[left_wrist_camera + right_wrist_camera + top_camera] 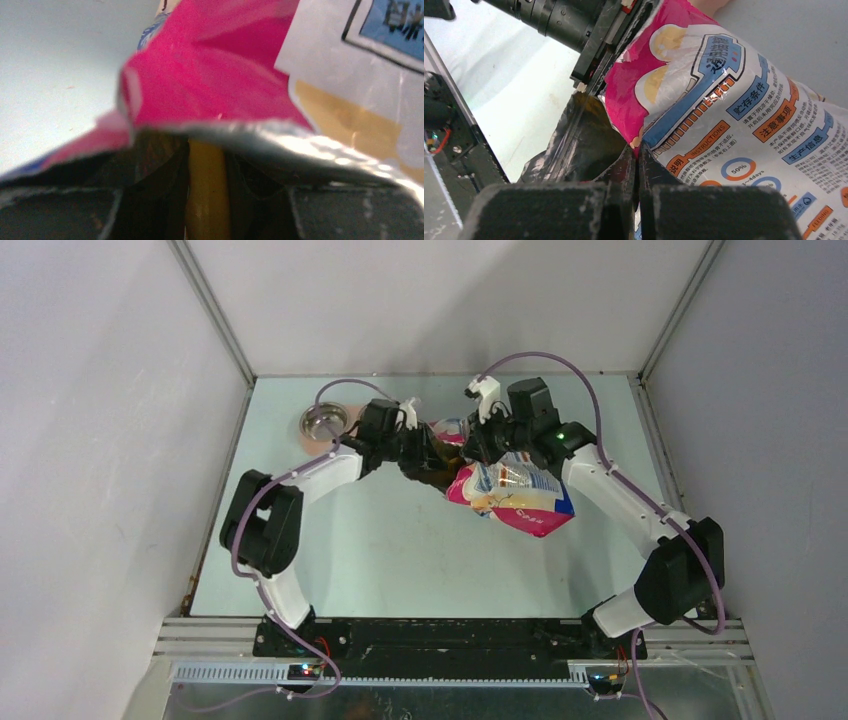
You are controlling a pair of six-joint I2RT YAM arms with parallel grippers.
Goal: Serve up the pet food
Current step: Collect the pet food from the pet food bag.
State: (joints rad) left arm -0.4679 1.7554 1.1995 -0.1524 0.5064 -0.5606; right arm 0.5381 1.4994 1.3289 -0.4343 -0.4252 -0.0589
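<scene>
The glossy pink, blue and white cat food bag [515, 495] hangs tilted above the table's middle, its open mouth toward the left. My right gripper [483, 445] is shut on the bag's rim, the pink edge [638, 145] pinched between its fingers [624, 170]. My left gripper [420, 455] sits at the bag's mouth, shut on an orange scoop handle [206, 190] that runs under the foil lip [260, 132] into the bag [210, 75]. The scoop's bowl and the pet food itself are hidden inside the bag [734, 110].
A steel bowl [325, 422] of the feeder stands at the table's far left, just behind my left arm [564, 20]. The pale green table [400, 550] is walled by grey panels on the left, right and back.
</scene>
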